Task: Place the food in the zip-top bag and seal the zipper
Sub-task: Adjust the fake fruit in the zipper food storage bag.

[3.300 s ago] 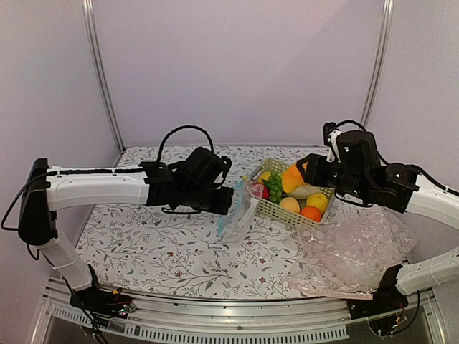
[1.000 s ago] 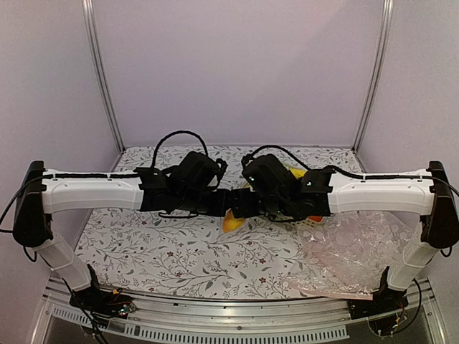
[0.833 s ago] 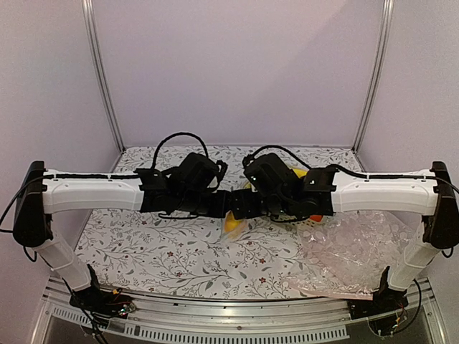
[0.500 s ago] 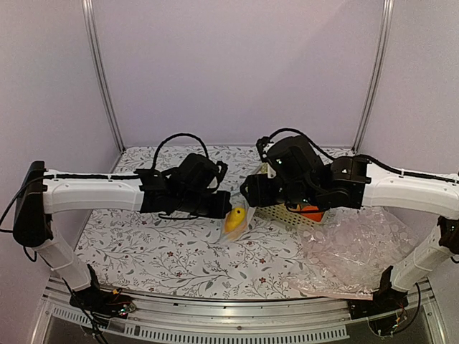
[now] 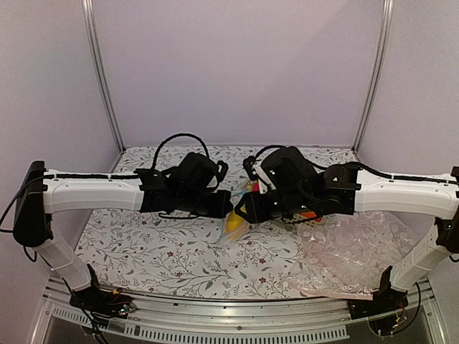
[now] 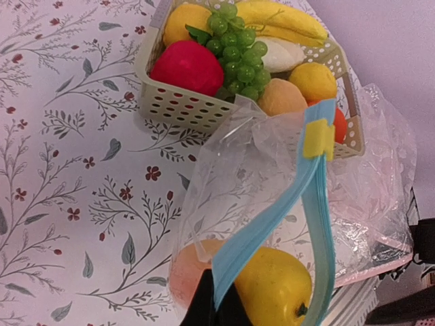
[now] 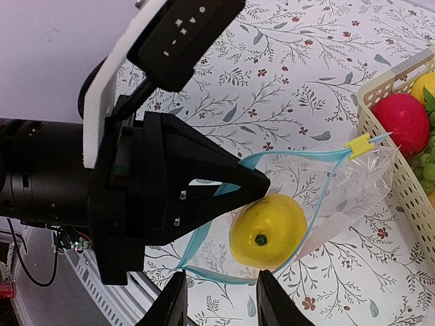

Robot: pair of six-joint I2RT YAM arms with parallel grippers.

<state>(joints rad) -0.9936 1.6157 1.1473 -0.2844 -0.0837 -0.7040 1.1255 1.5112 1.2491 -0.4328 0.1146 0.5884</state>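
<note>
The zip-top bag (image 6: 231,183) hangs open from my left gripper (image 6: 216,307), which is shut on its light blue zipper (image 6: 272,224). The zipper has a yellow slider (image 6: 317,138). A bright yellow fruit (image 7: 267,231) sits inside the bag, also seen in the left wrist view (image 6: 273,288). A pale orange patch (image 6: 187,275) shows through the bag wall beside it; I cannot tell what it is. My right gripper (image 7: 221,302) is open and empty just above the bag's mouth. In the top view the bag (image 5: 233,223) hangs between my left gripper (image 5: 224,206) and right gripper (image 5: 246,213).
A cream basket (image 6: 197,112) behind the bag holds a red fruit (image 6: 185,68), green grapes (image 6: 238,58), a banana (image 6: 282,17), and several yellow and orange fruits. A large pinkish clear plastic sheet (image 5: 355,251) lies at the right front of the floral table.
My right arm carried a fruit from the basket to the bag and left it inside. It then lifted away and has now come back down close to the bag. The left gripper has held still.
</note>
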